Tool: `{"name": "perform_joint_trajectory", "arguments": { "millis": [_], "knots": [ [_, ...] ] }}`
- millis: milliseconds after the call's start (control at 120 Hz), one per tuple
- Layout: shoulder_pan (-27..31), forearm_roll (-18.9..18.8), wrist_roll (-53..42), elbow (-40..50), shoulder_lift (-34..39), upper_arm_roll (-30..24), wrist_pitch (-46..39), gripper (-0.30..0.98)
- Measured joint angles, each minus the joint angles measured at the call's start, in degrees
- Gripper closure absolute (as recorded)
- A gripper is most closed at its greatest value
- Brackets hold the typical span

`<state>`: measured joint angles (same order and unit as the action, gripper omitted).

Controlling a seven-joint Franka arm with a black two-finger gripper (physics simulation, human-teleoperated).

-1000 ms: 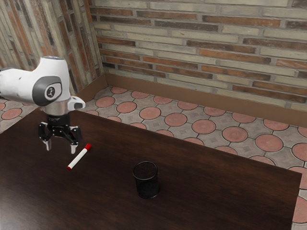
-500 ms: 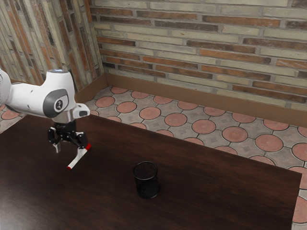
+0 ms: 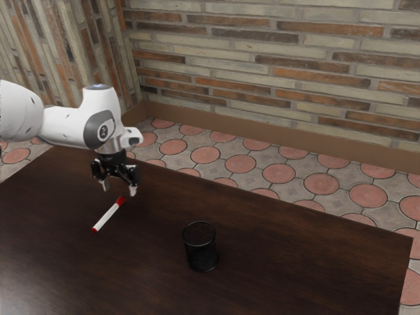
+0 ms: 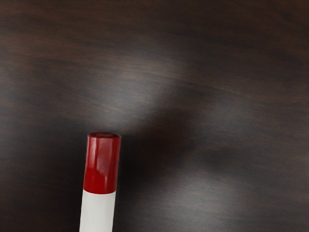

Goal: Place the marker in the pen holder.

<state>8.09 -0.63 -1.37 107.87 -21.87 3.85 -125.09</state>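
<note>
Dark wood made up the table [image 3: 289, 262], where the marker [image 3: 107, 217] lay flat and slanted, well inside the long edge by the tiled floor [image 3: 279, 173]. The gripper [image 3: 119, 189] hung near its red-capped end, both fingers standing apart and holding nothing. Near the exterior view's middle, below centre, the black pen holder [image 3: 200, 254] stood upright, its round rim upward. A broad stretch of tabletop lay between marker and holder, with more reaching beyond toward the short edge.

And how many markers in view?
1: a white marker with red ends, lying on the dark wooden table, its cap end nearest the open black two-finger gripper.
</note>
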Motion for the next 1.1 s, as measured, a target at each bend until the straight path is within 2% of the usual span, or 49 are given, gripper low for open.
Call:
{"name": "perform_joint_trajectory", "arguments": {
  "millis": [175, 417, 608, 742, 1100],
  "knots": [
    [0.7, 0.6, -1.5, -0.9, -1.9, 0.2, 0.2, 0.00],
    [2.6, 5.5, -5.6, -3.6, -7.1, 2.3, 0.0, 0.00],
    [3.2, 7.1, -8.8, -4.1, -7.9, 2.4, 0.1, 0.01],
    [3.2, 7.5, -10.8, -4.1, -7.9, 2.4, 0.3, 0.22],
    [3.3, 8.1, -14.6, -3.9, -7.9, 2.5, 0.6, 0.66]
  ]
}}
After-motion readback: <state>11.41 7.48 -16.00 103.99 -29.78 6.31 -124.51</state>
